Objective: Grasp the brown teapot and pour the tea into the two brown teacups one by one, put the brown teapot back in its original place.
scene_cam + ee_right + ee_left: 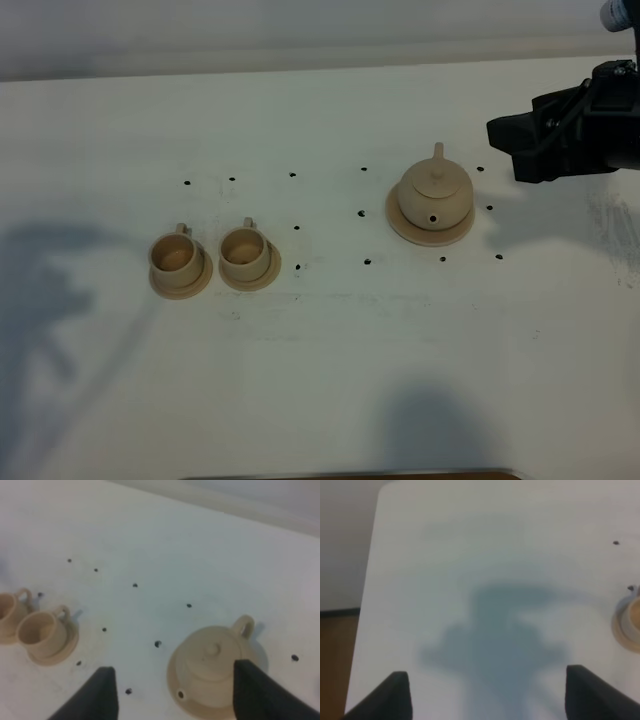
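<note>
The white worktop (320, 380) carries everything, and the step in hand looks like the first one: reaching for the pot, since nothing is held yet. The right gripper (505, 150) hangs over the far right of the worktop with its fingers (100, 695) spread wide and empty. The left gripper (487, 700), seen only in its own wrist view, is also spread with nothing between the fingers, over bare worktop to the left of the cups. The wide round saucer (398, 224) sits right of centre. The brown teapot (434, 190) stands upright on it, lid on, to the left of the right fingers and a little nearer, clearly apart from them. In the right wrist view the pot lies ahead of the spread fingers and roughly in line with the gap. The left teacup (173, 257) and the right teacup (243, 250) stand side by side on their small saucers, well left of the pot, handles pointing far. To do this step well, the fingers should probably come down around the loop handle (437, 152), which points far, opposite the near-side spout (432, 217). They should close squarely so the pot cannot swing, and lift straight up so the saucer is not dragged. Small dark dots (363, 169) mark the worktop around the pot.
</note>
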Robot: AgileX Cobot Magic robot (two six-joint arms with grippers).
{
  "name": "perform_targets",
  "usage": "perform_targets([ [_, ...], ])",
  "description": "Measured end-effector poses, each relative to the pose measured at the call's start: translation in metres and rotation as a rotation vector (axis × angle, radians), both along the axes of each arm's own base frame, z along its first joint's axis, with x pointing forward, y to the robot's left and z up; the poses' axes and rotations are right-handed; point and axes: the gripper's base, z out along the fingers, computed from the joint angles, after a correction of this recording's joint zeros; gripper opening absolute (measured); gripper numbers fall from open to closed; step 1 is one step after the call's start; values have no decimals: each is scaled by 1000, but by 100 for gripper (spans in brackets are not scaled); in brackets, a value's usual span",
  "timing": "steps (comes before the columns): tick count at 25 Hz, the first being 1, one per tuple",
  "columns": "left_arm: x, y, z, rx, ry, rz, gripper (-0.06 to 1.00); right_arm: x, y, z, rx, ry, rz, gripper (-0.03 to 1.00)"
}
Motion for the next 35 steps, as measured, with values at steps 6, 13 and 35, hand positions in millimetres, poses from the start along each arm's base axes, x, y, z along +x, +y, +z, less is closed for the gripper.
perform_targets([
  [6, -44, -4, -9, -43, -45, 50, 69, 6, 1, -6, -1, 24, 6, 49],
  [13, -92, -8, -34, -77, -93, 87, 63, 18, 5, -1, 17, 31, 23, 49],
  [35, -126, -17, -92, -168, -86, 87, 62, 42, 12, -8, 65, 75, 44, 49],
])
